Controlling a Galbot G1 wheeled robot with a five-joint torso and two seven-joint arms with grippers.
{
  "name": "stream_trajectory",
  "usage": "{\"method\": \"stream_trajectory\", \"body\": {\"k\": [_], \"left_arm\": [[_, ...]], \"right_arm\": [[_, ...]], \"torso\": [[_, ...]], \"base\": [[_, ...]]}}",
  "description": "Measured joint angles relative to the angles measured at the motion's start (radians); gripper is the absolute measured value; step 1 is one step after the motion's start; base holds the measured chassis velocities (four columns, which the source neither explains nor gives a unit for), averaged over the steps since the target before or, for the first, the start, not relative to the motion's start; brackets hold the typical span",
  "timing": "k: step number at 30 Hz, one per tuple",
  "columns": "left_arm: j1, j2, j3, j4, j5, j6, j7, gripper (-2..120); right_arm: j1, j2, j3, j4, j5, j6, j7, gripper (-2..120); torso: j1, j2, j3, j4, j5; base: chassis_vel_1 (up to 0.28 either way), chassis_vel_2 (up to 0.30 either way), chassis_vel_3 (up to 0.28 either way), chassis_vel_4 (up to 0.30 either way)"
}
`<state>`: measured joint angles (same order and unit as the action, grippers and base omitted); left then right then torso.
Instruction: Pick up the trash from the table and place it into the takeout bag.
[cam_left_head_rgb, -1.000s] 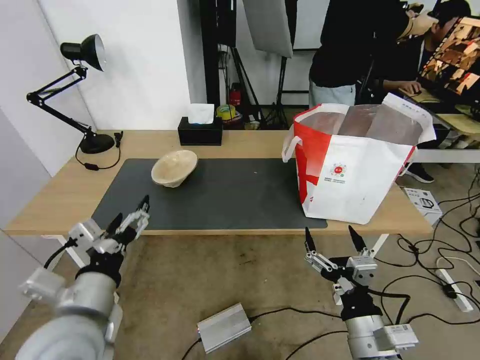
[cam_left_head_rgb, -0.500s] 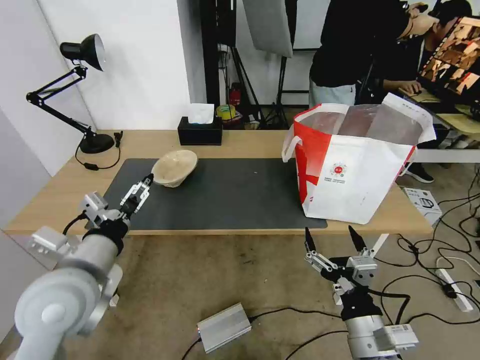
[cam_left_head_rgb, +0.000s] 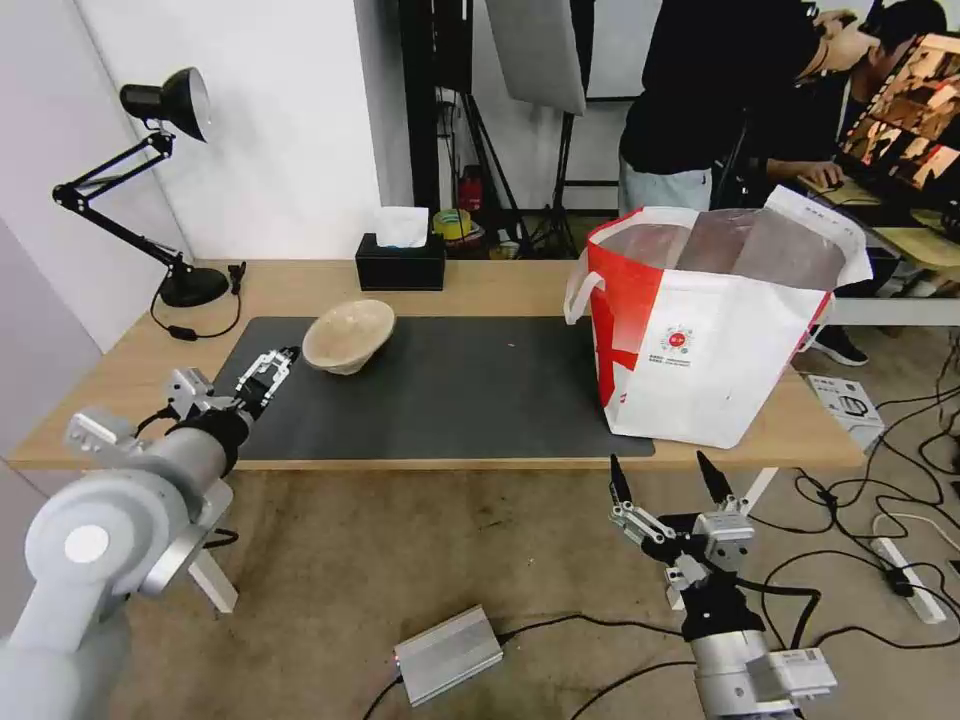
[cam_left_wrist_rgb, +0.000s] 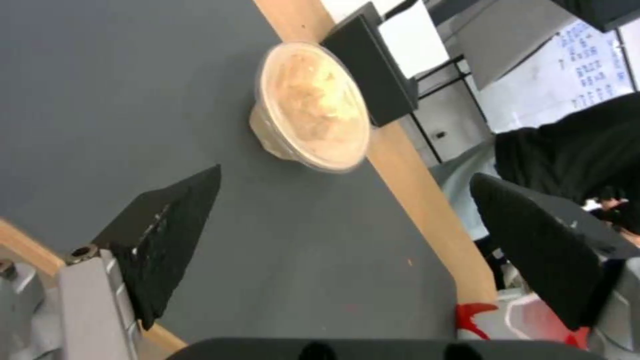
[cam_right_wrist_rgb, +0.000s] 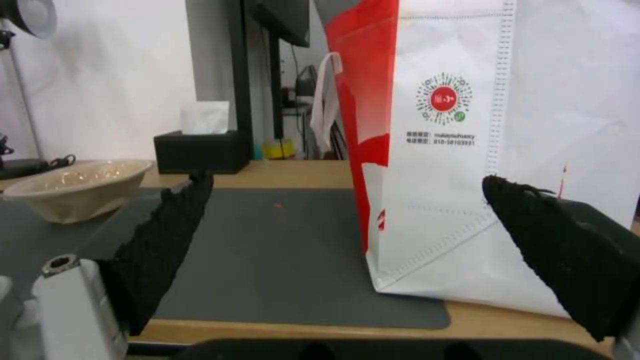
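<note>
A beige crumpled paper-pulp bowl (cam_left_head_rgb: 349, 335) (cam_left_wrist_rgb: 313, 107) (cam_right_wrist_rgb: 77, 187) sits on the dark grey mat (cam_left_head_rgb: 450, 390) at the table's (cam_left_head_rgb: 480, 285) left middle. My left gripper (cam_left_head_rgb: 268, 365) (cam_left_wrist_rgb: 345, 175) hovers open over the mat's near left corner, a short way in front of the bowl and apart from it. The takeout bag (cam_left_head_rgb: 710, 340) (cam_right_wrist_rgb: 507, 150) stands upright and open at the table's right end. My right gripper (cam_left_head_rgb: 660, 475) (cam_right_wrist_rgb: 347, 179) is open and holds nothing, below the table's front edge, facing the bag's lower corner.
A black desk lamp (cam_left_head_rgb: 165, 180) stands at the back left and a black tissue box (cam_left_head_rgb: 400, 262) at the back middle. A silver box (cam_left_head_rgb: 447, 655) and cables (cam_left_head_rgb: 880, 560) lie on the floor. People stand behind the bag.
My left arm has reached forward from below the table's front edge, and its gripper now sits over the mat closer to the bowl. The right arm has stayed still.
</note>
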<state>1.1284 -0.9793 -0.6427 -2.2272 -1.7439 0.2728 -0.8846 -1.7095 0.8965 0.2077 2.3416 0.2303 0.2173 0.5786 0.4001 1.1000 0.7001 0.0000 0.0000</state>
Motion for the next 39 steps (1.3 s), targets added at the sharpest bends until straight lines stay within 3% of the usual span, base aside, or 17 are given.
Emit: {"method": "stream_trajectory", "body": {"k": [19, 39], "left_arm": [[-0.183, 0.053, 0.086, 0.217, -0.07, 0.007, -0.037, 100], [-0.338, 0.019, 0.194, 0.364, -0.106, 0.021, -0.045, 100]], "right_arm": [[0.0, 0.0, 0.0, 0.0, 0.0, 0.0, 0.0, 100], [0.0, 0.0, 0.0, 0.0, 0.0, 0.0, 0.0, 100]], "torso": [[0.0, 0.0, 0.0, 0.0, 0.0], [0.0, 0.0, 0.0, 0.0, 0.0001]], "base": [[0.0, 0.0, 0.0, 0.0], [0.0, 0.0, 0.0, 0.0]]}}
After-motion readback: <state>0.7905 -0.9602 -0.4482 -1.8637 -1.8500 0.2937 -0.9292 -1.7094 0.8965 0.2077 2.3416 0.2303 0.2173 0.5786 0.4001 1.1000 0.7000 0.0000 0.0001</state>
